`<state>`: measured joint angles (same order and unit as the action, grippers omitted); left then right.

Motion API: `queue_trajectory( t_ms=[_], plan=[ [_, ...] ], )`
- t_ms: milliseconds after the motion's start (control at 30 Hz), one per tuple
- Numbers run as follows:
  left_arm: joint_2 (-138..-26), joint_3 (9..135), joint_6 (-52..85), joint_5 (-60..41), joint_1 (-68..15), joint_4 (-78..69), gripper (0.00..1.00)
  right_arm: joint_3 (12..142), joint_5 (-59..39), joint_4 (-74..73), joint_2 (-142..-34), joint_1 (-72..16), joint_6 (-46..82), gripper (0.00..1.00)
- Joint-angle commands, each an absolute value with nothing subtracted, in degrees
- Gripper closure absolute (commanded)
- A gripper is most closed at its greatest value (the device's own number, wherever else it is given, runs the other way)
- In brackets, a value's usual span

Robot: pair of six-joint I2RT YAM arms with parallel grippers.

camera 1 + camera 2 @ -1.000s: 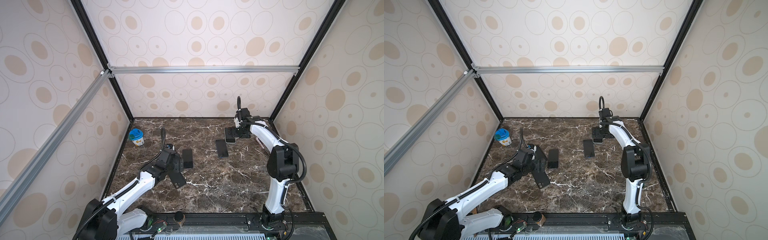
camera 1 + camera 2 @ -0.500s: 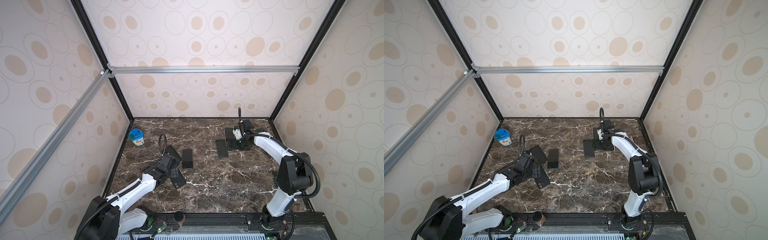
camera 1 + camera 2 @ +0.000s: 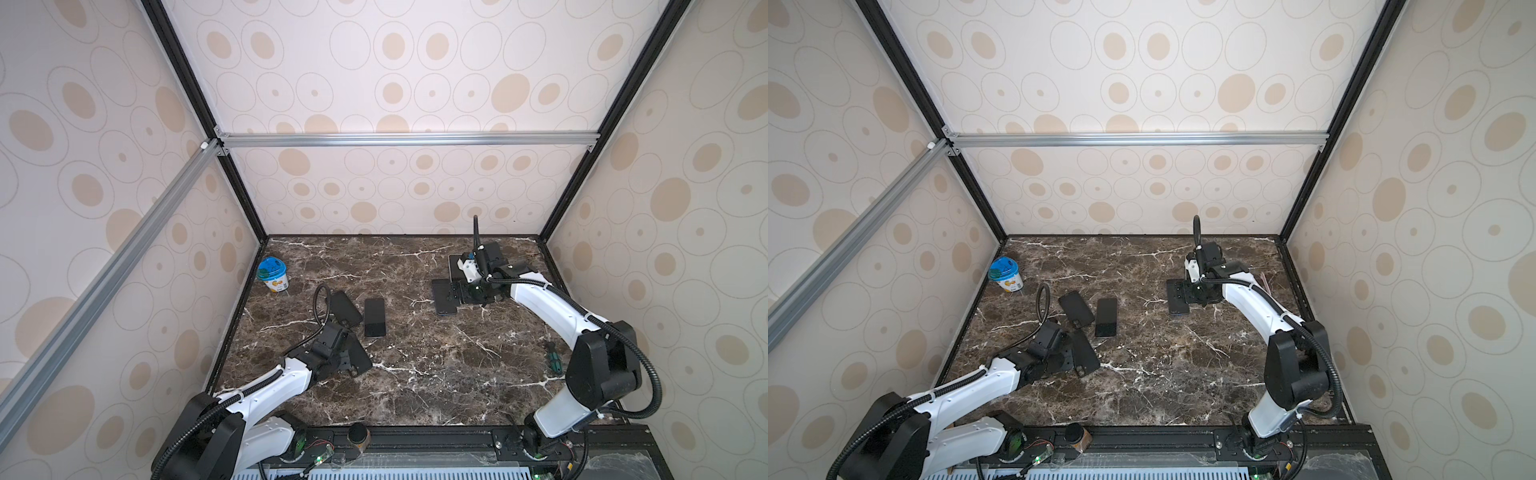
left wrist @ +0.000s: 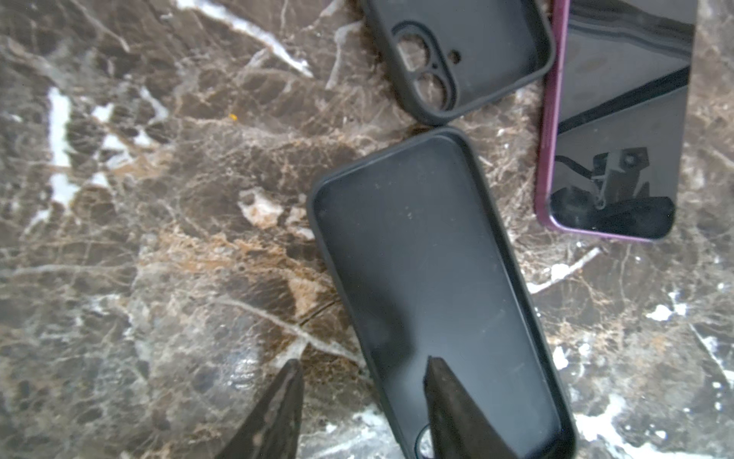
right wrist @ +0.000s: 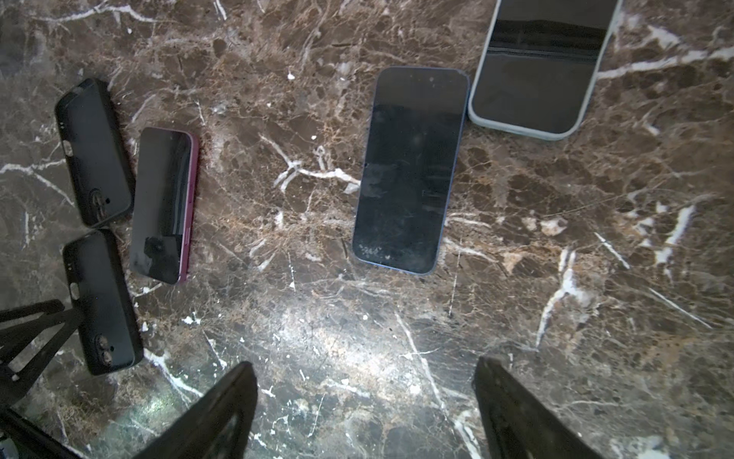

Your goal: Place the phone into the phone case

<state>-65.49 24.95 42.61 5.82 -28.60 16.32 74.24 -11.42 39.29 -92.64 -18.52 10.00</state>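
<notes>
Bench: marble table (image 3: 415, 374) unchanged. On it, the left gripper (image 4: 363, 359) has come down over the near-left black case (image 4: 433, 286). Its jaws have narrowed from wide to about half, straddling one long wall, not yet pinching it – case pickup looks under way. The right gripper (image 5: 363, 361), jaws wide and empty, has come nearer and lower over the blue-edged phone (image 5: 409, 171), far right of centre. This case and the second black case (image 4: 456, 51) just beyond it are empty; the pale case (image 5: 536, 67) far right already holds a phone. Lidded tub (image 3: 272, 274) far left, contents hidden
</notes>
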Motion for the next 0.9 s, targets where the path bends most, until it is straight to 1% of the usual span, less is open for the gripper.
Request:
queue_trajectory(
  t_ms=[0,100,433,567,867],
  plan=[
    [-66.73,25.14,43.31,6.23,-28.30,15.52,0.56,72.94,-11.71,39.46,-91.02,-18.94,10.42,0.12],
    [-68.04,25.05,42.89,7.33,-28.25,16.32,0.62,72.38,-11.51,39.55,-90.49,-18.99,10.34,0.12],
    [-69.79,26.28,41.04,8.18,-28.30,17.93,0.87,71.29,-11.25,39.51,-89.51,-19.03,10.34,0.12],
    [-70.19,27.71,39.22,8.43,-28.27,19.21,1.00,70.40,-10.93,39.39,-89.11,-18.93,10.06,0.12],
    [-69.53,34.19,35.84,9.43,-28.24,23.41,1.00,70.08,-11.16,39.46,-88.18,-18.99,10.28,0.13]
  ],
)
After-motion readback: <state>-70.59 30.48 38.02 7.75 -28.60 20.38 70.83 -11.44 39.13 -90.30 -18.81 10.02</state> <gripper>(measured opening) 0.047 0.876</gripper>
